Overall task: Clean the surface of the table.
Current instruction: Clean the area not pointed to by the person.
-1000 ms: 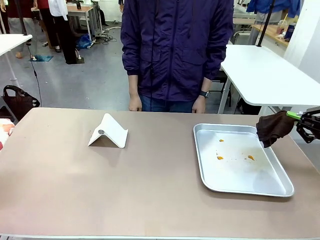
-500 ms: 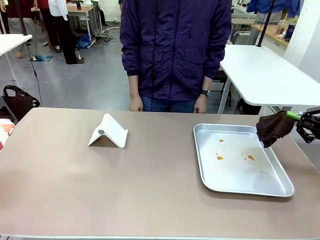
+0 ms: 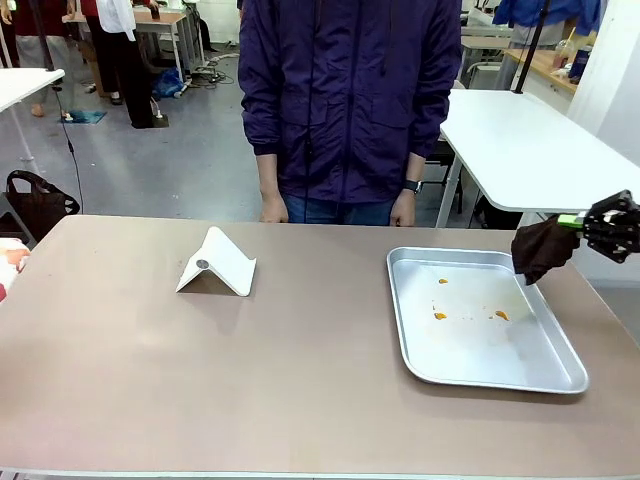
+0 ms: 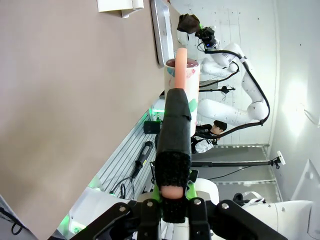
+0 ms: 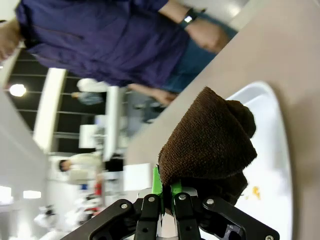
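At the right edge, the right gripper (image 3: 573,221) is held level beside the tray (image 3: 394,300), pinched on a brown cloth (image 3: 540,250). The left gripper (image 4: 173,200) is clamped round a black-wrapped rod (image 4: 177,125).

Our front camera looks from our side across the whole table (image 3: 200,380) at the person (image 3: 350,100) standing at its far edge. Our left wrist camera, rolled sideways, sits close behind the left gripper (image 4: 172,194) and looks along the top to the tray (image 4: 161,30) and the right gripper (image 4: 199,30) far off. Our right wrist camera, also rolled, hangs close by the tray's far corner, facing the person. All three share table and tray
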Controlling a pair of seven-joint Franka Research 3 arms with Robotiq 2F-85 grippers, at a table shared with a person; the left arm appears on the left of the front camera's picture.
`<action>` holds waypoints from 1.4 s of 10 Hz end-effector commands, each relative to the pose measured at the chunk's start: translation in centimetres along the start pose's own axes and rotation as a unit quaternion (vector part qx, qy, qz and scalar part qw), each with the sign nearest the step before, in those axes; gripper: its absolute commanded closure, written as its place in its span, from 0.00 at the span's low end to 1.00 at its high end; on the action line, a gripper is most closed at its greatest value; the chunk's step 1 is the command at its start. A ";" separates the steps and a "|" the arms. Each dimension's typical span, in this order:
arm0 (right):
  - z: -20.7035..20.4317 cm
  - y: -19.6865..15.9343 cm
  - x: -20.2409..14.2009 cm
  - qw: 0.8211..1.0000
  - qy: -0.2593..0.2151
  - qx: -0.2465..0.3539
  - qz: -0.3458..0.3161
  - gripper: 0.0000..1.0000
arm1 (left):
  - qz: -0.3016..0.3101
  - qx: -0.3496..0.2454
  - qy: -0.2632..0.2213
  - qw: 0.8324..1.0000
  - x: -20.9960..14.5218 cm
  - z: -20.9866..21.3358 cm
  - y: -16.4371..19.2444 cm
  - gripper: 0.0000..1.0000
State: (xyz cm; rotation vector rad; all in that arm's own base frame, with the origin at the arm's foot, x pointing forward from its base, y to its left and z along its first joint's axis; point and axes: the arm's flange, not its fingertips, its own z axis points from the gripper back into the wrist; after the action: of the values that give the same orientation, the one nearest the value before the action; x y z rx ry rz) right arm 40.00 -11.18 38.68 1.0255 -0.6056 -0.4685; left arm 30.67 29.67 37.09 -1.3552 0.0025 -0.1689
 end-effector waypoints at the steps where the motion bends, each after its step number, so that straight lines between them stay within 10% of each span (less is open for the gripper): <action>1: -2.1 1.3 -0.3 0.993 0.038 -0.098 0.057 0.93 | 0.003 0.003 -0.002 1.000 -0.3 -0.4 -0.4 0.81; 7: -1.4 2.4 -3.3 0.928 0.209 -0.232 0.205 0.93 | 0.003 0.003 -0.002 1.000 -0.3 -0.4 -0.4 0.81; 14: -10.3 -0.6 -6.0 0.912 0.212 -0.273 0.222 0.93 | 0.003 0.003 -0.002 1.000 -0.3 -0.4 -0.4 0.81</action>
State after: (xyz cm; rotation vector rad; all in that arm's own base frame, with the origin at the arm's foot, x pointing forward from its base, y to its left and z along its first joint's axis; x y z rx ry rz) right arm 41.76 -2.00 33.90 0.4255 -0.2694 0.0431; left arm 30.62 29.53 37.03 -1.3535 0.0011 -0.1684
